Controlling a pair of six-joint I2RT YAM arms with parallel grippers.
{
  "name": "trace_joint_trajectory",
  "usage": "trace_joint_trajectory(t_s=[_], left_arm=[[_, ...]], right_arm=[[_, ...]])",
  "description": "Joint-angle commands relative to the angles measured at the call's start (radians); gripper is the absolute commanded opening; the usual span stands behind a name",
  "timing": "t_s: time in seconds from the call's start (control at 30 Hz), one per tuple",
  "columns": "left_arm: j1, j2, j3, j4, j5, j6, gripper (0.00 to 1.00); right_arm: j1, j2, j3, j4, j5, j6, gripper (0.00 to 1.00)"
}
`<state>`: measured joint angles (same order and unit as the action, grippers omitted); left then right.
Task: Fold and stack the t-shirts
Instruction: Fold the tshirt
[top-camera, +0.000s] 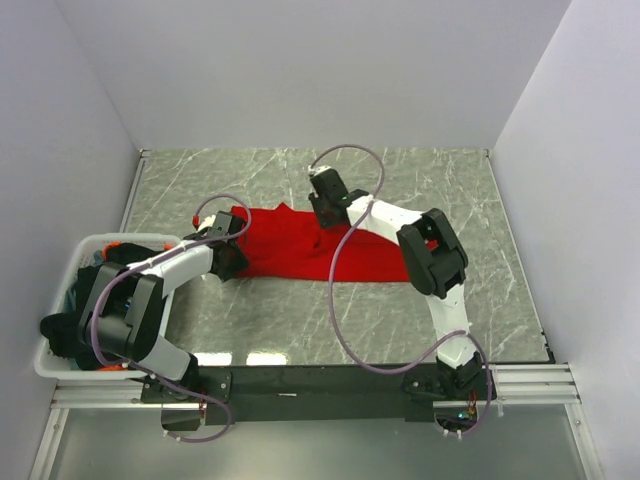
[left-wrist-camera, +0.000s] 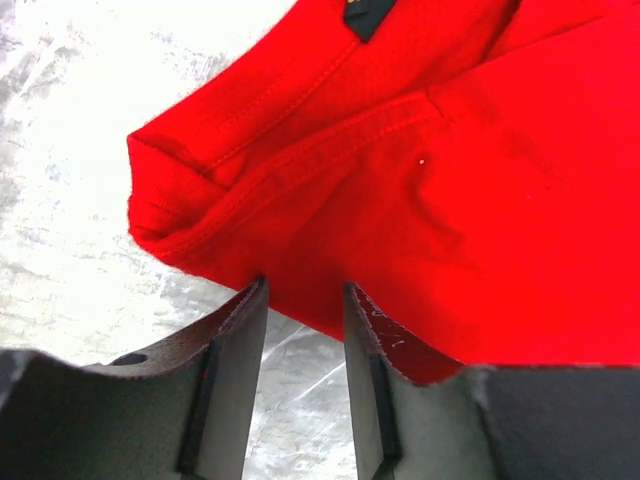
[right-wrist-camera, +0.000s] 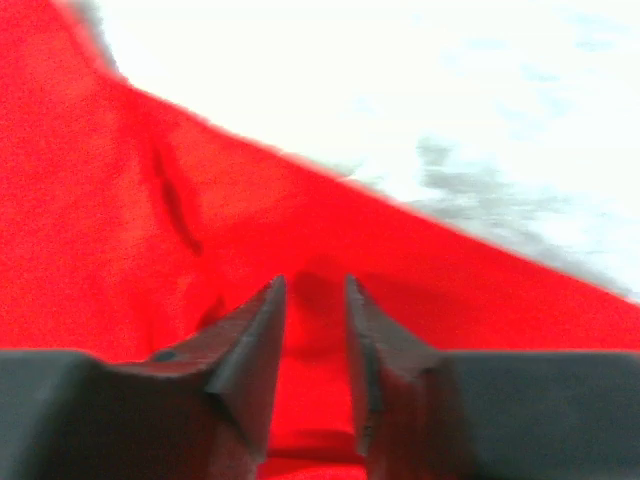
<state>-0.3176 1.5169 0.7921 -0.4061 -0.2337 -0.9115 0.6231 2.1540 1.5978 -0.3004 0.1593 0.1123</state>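
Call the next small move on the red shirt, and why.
Probably close both grippers on the cloth before any lift. The left gripper has the hem of the red shirt between its tips; the right gripper is open and empty above the red cloth. Whether the left one already pinches firmly, I cannot tell.

Grey marble tbl (top-camera: 300, 320) w/ 1 red t-shirt (top-camera: 290, 250) lying mid-tbl, white basket (top-camera: 130, 240) at L edge.
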Motion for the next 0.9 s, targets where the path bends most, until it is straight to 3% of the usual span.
trace_joint_trajectory(t_s=[0.0, 0.23, 0.43, 0.63, 0.87], left_arm=[[0.006, 0.003, -0.036, -0.123, 0.002, 0.0, 0.43], [0.006, -0.044, 0.016, -0.158, -0.012, -0.003, 0.62], [0.005, -0.124, 0.099, -0.237, -0.041, -0.009, 0.74], [0.002, -0.172, 0.173, -0.261, -0.021, -0.009, 0.74], [-0.02, -0.058, 0.229, -0.2, 0.033, -0.004, 0.71]], right_arm=[[-0.028, -0.114, 0.001, 0.017, 0.008, 0.082, 0.42], [-0.08, -0.287, -0.126, 0.015, -0.007, 0.162, 0.46], [-0.177, -0.5, -0.409, -0.003, 0.003, 0.253, 0.46], [-0.229, -0.617, -0.605, -0.048, -0.003, 0.291, 0.46], [-0.246, -0.614, -0.68, -0.057, -0.023, 0.3, 0.46]])
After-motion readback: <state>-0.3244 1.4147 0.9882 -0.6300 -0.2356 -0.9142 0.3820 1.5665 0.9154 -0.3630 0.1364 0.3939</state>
